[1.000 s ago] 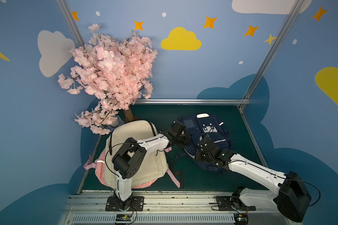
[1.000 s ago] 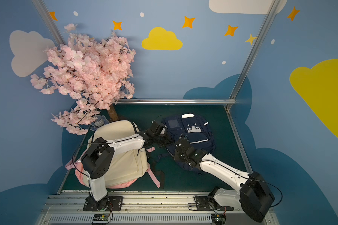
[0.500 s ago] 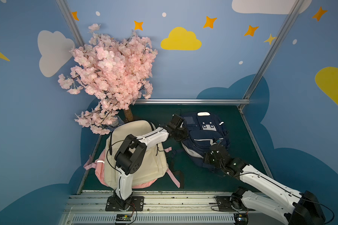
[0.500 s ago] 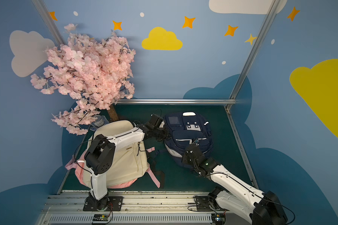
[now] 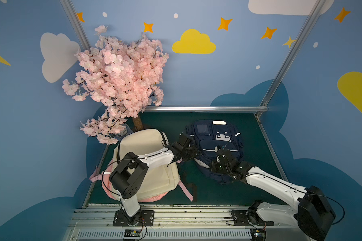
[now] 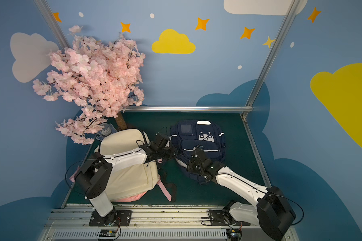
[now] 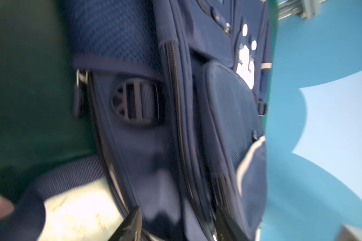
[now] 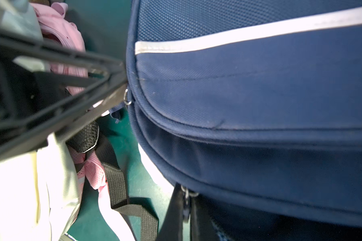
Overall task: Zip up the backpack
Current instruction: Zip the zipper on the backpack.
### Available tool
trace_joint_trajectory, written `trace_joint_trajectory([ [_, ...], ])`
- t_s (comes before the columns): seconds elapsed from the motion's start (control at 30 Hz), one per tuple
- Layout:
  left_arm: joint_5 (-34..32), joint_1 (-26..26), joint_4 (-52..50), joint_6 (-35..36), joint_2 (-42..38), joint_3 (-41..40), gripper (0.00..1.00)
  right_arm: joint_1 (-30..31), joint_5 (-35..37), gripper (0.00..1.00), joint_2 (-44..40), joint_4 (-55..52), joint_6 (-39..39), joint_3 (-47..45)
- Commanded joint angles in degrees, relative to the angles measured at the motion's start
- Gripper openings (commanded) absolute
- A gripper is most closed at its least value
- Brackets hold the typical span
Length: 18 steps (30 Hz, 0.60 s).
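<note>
1. The navy pack [image 5: 209, 146] lies flat on the mat [image 5: 253, 187], right of the cream pack [image 5: 146, 144].
2. The left gripper [image 7: 178, 217] has just let go. Its jaws now stand apart astride the navy pack's side, so nothing braces it.
3. The right gripper [image 8: 185, 205] stays pinched on the pull [image 8: 186, 194].

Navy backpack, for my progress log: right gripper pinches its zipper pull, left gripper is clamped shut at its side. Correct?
No: the left wrist view shows the left gripper open at the side of the navy backpack; the right gripper pinches the zipper pull.
</note>
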Motion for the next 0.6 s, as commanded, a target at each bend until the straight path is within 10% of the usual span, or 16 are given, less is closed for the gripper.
trace_joint_trajectory([
  [0.0, 0.88, -0.56, 8.42, -3.17, -1.2, -1.81, 0.58, 1.2, -1.13, 0.0, 0.83, 3.68, -0.56, 1.89],
  [0.57, 0.89, -3.34, 10.97, -5.12, 3.92, -0.65, 0.21, 4.48, -1.22, 0.0, 2.23, 4.47, -1.43, 4.41],
])
